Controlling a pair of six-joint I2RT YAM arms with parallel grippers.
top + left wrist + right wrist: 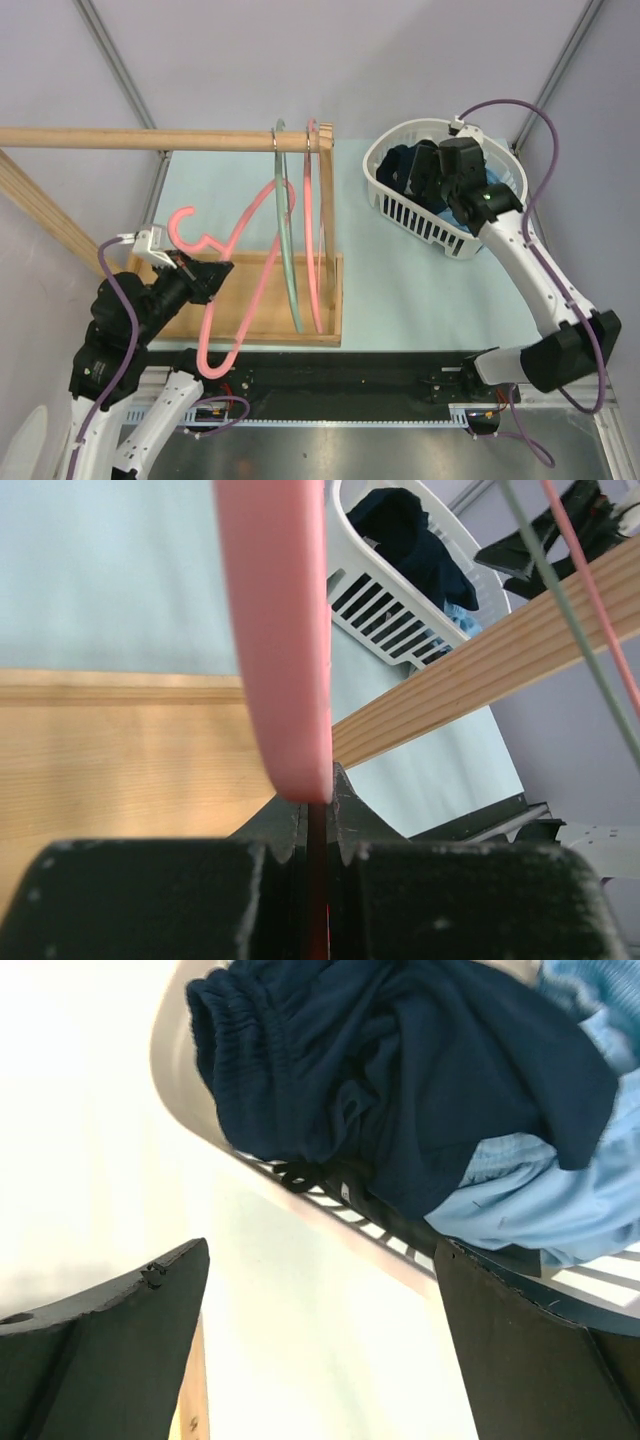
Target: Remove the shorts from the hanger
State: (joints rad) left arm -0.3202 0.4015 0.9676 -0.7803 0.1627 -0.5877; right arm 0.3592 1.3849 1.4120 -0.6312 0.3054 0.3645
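Three hangers — pink hanger [250, 219] in the left claw [208, 270], green hanger [286, 240] and coral hanger [307, 230] beyond it. One basket [420, 225] at the right claw [320, 1250] — at least two shorts [400, 1090].

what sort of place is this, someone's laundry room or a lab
Likely a lab bench staged as a laundry corner: plain panel walls, a wooden rail with hangers, a white basket holding shorts.

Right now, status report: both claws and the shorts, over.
Left claw shut on pink hanger. Right claw open above basket. Shorts in basket, off hanger. Nothing between right claw and shorts.
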